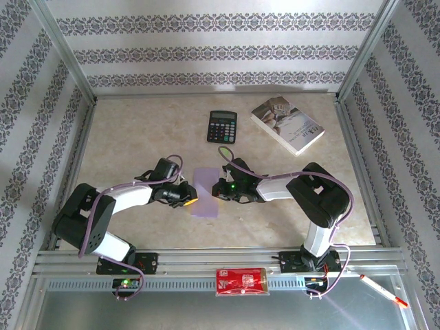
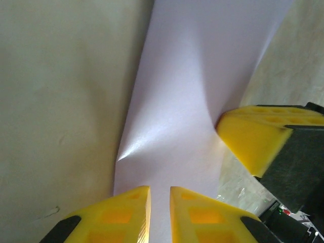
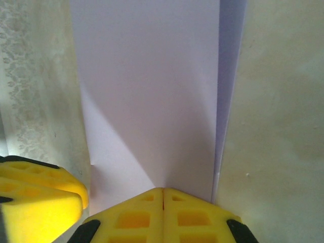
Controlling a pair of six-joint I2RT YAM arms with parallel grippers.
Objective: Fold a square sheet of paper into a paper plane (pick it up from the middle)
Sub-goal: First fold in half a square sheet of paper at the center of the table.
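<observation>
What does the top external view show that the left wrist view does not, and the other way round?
The top external view adds the wider table: a calculator and a book at the far side, a red packet on the near rail, and both arms. The left wrist view adds close detail: a raised ridge in the lilac sheet and the narrow gap between the fingers of the left gripper. Both show the sheet lying between the left gripper and the right gripper, which meet it from opposite sides.

Robotics lab, aluminium frame (image 1: 67, 55), wallpapered panels (image 1: 220, 55), marble-look tabletop (image 1: 137, 130), left arm (image 1: 89, 213), right arm (image 1: 323, 199) bolted alongside
</observation>
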